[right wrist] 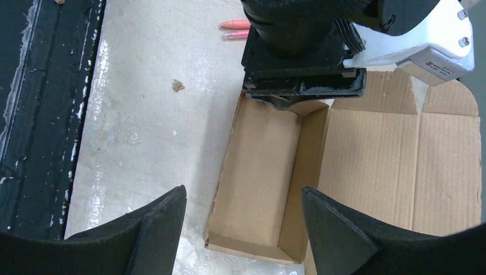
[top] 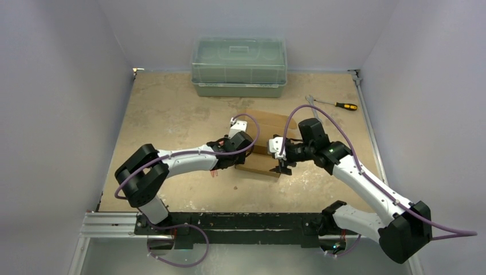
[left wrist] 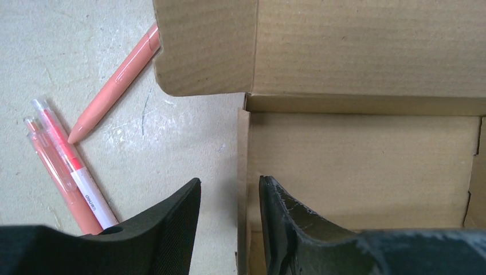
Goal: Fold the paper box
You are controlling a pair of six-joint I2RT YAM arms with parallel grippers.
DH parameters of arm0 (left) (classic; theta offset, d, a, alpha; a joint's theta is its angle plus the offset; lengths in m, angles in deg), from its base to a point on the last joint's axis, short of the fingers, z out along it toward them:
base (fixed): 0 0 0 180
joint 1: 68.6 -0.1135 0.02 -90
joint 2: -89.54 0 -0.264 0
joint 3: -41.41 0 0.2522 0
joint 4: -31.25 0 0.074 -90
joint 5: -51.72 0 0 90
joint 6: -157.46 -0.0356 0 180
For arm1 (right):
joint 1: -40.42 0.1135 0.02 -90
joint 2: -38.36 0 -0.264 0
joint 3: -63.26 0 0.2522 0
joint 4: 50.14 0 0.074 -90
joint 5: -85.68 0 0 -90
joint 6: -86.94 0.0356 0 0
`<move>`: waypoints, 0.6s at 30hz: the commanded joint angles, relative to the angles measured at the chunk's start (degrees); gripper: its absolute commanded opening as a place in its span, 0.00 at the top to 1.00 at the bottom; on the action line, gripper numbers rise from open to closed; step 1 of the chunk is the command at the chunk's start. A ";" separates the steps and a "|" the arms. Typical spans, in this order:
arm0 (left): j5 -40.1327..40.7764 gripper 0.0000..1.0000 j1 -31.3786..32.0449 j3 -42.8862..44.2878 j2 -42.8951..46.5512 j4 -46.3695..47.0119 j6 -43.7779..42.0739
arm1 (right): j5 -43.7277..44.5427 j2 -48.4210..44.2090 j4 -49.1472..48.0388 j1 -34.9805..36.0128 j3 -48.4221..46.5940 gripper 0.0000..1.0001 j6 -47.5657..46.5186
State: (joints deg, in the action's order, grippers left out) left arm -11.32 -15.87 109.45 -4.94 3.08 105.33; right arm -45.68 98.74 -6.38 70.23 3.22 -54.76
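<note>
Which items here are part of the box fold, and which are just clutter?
For the job:
paper box, partly folded
left gripper, jaws apart astride one wall of the box
right gripper, open over the box

Lying about:
green lidded plastic bin
yellow-handled screwdriver
three pink pens

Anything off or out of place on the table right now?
Three loose pens lie right beside the paper box, with one pen's end hidden by the box's flap. A screwdriver lies stray at the far right. No damage visible.
</note>
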 commanded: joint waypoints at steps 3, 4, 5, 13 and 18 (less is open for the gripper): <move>-2.95 0.59 -1.02 2.86 0.67 4.13 -4.56 | -1.61 0.20 0.32 -0.85 -2.06 0.23 0.11; -2.96 0.60 -1.05 3.30 0.23 4.20 -4.85 | -1.61 0.18 0.28 -0.88 -2.07 0.23 0.11; -2.97 0.61 -1.05 3.69 -0.43 4.22 -5.22 | -1.61 0.18 0.30 -1.04 -2.08 0.23 0.11; -2.20 0.73 -0.98 5.49 -3.99 2.73 -5.96 | -1.79 0.52 0.40 -1.32 -2.06 0.23 0.11; -1.16 0.74 -0.99 5.58 -4.66 1.92 -5.83 | -1.88 0.78 0.41 -1.50 -1.97 0.23 0.02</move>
State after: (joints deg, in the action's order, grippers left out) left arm -13.64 -16.48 113.10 -9.18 5.15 100.70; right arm -45.92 99.22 -6.38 69.09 3.22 -54.76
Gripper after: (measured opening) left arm 0.271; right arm 0.767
